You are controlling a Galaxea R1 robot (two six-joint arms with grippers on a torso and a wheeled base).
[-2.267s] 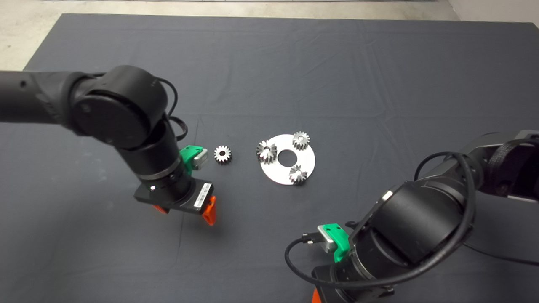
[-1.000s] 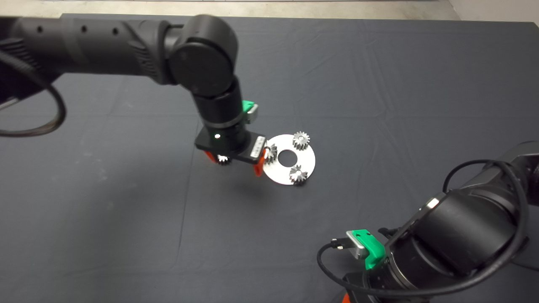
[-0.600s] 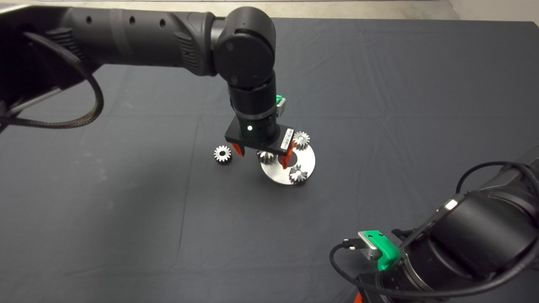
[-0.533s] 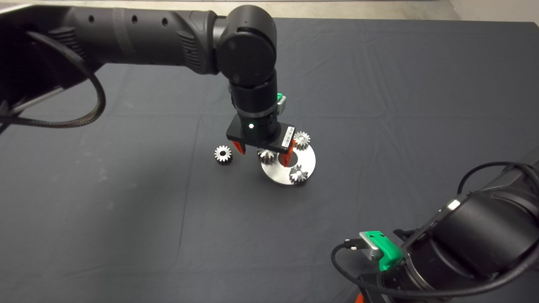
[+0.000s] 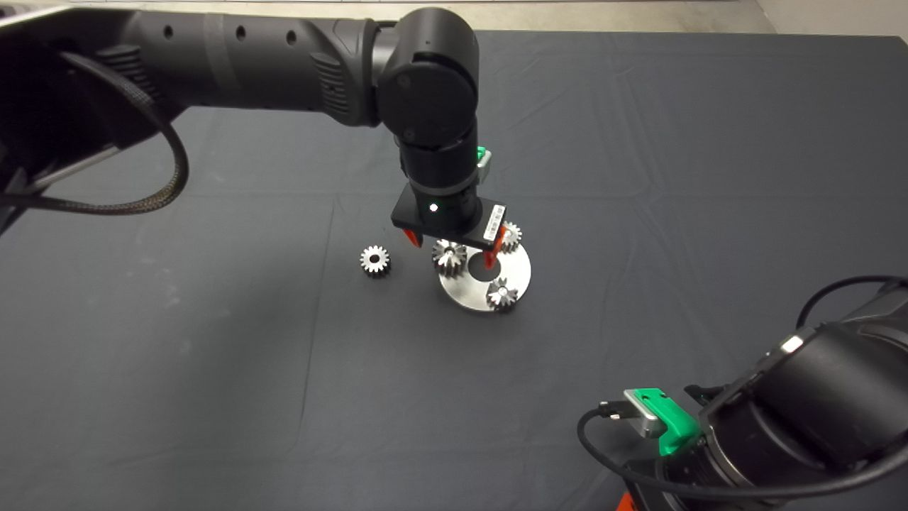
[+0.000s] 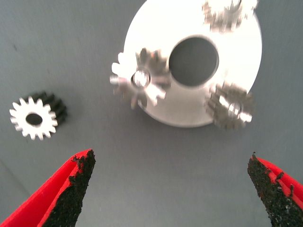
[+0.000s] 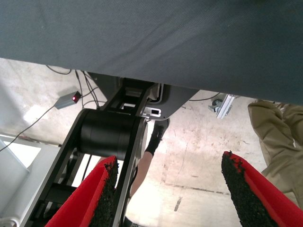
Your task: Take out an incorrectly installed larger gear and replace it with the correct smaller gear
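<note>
This looks to me like a robotics lab or test workshop. Beneath my left pincer a dark mat covers the table, with loose metal gears and a drilled steel disc laid out just ahead of my fingers. Past my right pincer I see bare, stained concrete floor, trailing cables, a small box with a red light, and a person's leg nearby.

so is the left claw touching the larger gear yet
Apart. The left wrist view shows the left claw open, with bare mat between its fingertips and the larger gear.
</note>
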